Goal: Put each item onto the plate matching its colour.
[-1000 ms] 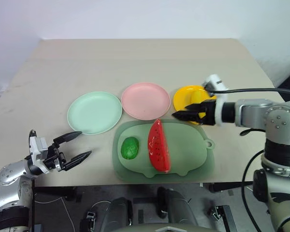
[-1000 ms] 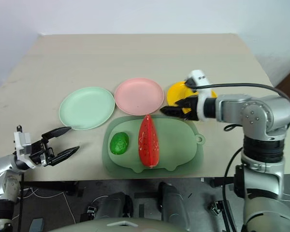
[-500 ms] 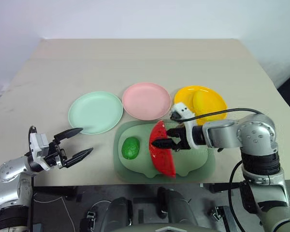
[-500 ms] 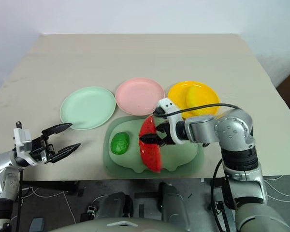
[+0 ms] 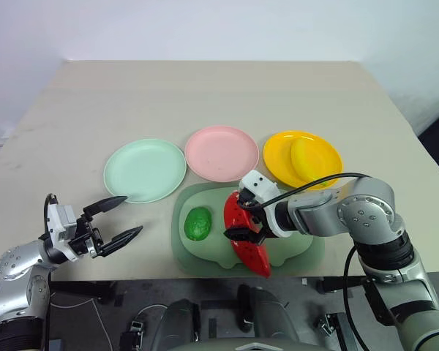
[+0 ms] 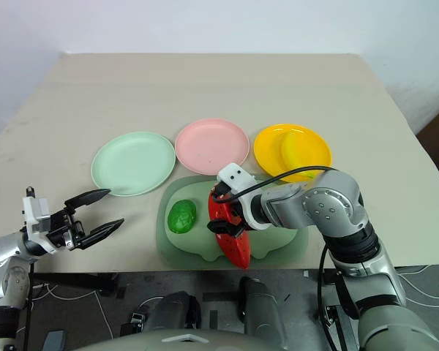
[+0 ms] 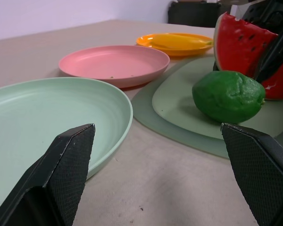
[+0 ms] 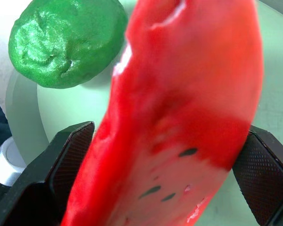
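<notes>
The red watermelon wedge (image 5: pixel 250 248) leans on the sage-green mat (image 5: pixel 296 248), with the round dark-green fruit (image 5: pixel 198 223) to its left. My right gripper (image 5: pixel 238 217) points down over the wedge, open, one finger on each side of it; up close the wedge (image 8: pixel 179 117) lies between the fingers (image 8: pixel 68 160). The yellow banana (image 5: pixel 311 159) lies on the yellow plate (image 5: pixel 278 157). The pink plate (image 5: pixel 221 152) and mint green plate (image 5: pixel 144 170) are bare. My left gripper (image 5: pixel 132 214) hovers open at the table's front left, apart from everything.
The three plates stand in a row just behind the mat. Bare beige tabletop (image 5: pixel 205 95) stretches behind the plates and to the left of the mint plate. The table's front edge runs close under the mat.
My right gripper swung left from above the yellow plate and dropped over the watermelon wedge. The wedge has tilted and shifted toward the front edge. The left gripper stayed put.
</notes>
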Controlling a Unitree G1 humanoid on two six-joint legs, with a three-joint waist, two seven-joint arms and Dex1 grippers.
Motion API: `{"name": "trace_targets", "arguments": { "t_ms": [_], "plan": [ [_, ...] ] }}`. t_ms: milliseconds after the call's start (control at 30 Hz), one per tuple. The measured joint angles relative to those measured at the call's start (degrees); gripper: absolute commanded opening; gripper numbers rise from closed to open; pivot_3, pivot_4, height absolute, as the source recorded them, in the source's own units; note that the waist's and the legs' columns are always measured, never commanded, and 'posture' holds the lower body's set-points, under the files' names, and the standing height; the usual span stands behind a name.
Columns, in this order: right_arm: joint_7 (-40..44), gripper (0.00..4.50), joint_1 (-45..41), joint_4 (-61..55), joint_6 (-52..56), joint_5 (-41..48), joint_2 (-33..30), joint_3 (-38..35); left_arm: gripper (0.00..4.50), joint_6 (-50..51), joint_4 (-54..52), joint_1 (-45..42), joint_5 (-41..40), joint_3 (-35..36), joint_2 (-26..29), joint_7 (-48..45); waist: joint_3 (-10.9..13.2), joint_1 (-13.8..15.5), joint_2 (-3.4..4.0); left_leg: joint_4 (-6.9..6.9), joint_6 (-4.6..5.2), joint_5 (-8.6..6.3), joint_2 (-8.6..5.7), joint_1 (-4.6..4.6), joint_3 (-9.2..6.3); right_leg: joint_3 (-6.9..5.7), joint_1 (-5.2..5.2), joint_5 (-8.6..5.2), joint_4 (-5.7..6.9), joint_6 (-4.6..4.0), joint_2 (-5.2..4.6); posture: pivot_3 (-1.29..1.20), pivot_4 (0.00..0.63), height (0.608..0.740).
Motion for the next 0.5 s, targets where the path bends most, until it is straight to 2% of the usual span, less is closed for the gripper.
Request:
{"name": "trace_targets", "arguments": {
  "t_ms": [133,300,433,500],
  "plan": [
    [3.0,3.66,0.1,-0.7,-0.1,-2.8,0.0,0.3,4.5,0.1,-0.4,0.1,0.0,-0.2,-0.2,0.4,0.0,0.0,-0.03,0.0,0.0,0.0,0.0,0.0,-0.01,-0.01,0.01,0.0,0.0,-0.01,0.0,0.0,0.15,0.736],
    [7.8,3.52,-1.2,2.8,0.7,-4.5,0.1,-2.0,4.5,0.1,-0.9,0.0,0.0,-0.2,-0.2,0.7,0.0,0.1,-0.01,0.02,0.0,0.0,-0.02,-0.05,-0.01,-0.01,-0.02,-0.01,-0.02,-0.01,-0.03,0.0,0.15,0.736],
    [10.4,3.48,-8.0,12.1,0.9,-6.7,1.1,-8.5,4.5,0.2,-0.9,-0.2,0.0,-0.4,-0.2,0.7,0.0,0.0,0.05,0.02,0.0,0.0,-0.03,-0.17,0.03,0.0,-0.18,0.05,0.0,0.07,0.0,0.0,0.15,0.736],
    [12.5,3.48,-14.1,17.8,-1.4,-8.5,1.4,-11.2,4.5,0.2,-0.8,-0.7,0.0,-0.4,-0.2,0.6,0.1,-0.2,0.09,-0.02,0.0,0.0,-0.05,-0.23,0.06,0.0,-0.28,0.06,0.04,0.1,0.07,0.0,0.15,0.736]
  ]
}}
